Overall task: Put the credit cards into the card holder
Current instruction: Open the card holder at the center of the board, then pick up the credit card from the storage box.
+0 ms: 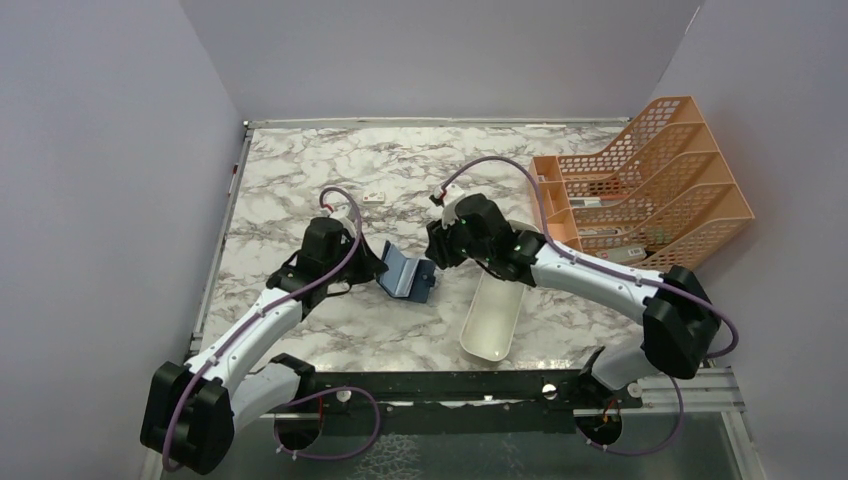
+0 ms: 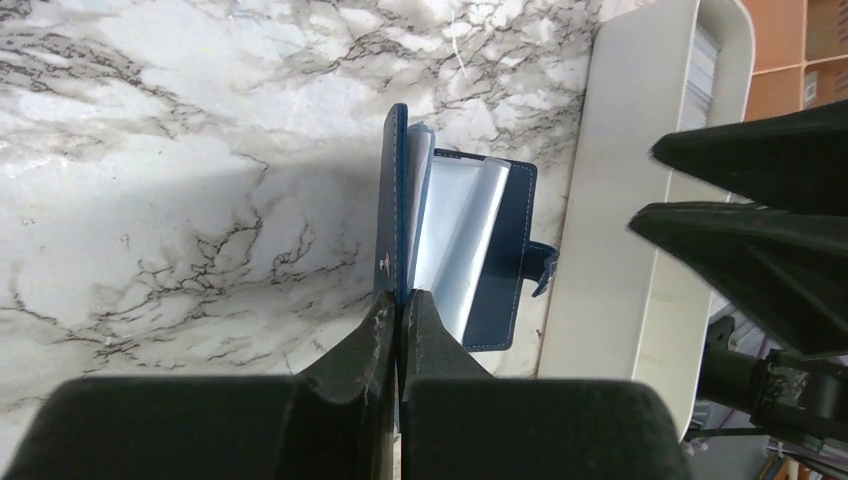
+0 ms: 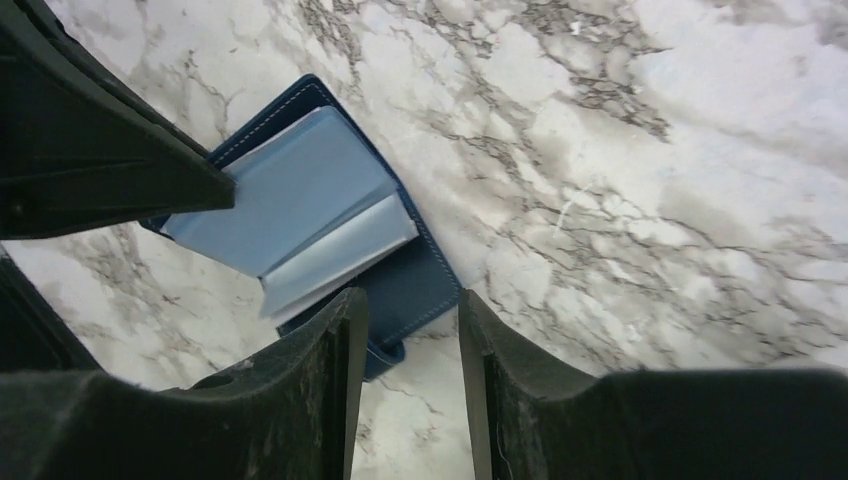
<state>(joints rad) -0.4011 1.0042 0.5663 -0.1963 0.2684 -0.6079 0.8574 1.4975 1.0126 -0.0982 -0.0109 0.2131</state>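
The navy-blue card holder [image 1: 407, 272] stands half open on the marble table, its light-blue sleeves fanned out [image 3: 300, 190]. My left gripper [image 2: 401, 300] is shut on the edge of its upright cover [image 2: 392, 200]. Just to its right, my right gripper [image 3: 410, 300] hovers open over the snap-tab corner with nothing between its fingers. Thin grey flat pieces, possibly the credit cards [image 2: 706, 70], show at the far end of the white tray. I cannot tell whether a card sits in the sleeves.
A long white tray [image 1: 490, 320] lies right beside the holder, under my right arm. An orange mesh file rack [image 1: 650, 190] stands at the back right. A tiny white block [image 1: 374, 197] lies behind the holder. Grey walls close in on both sides.
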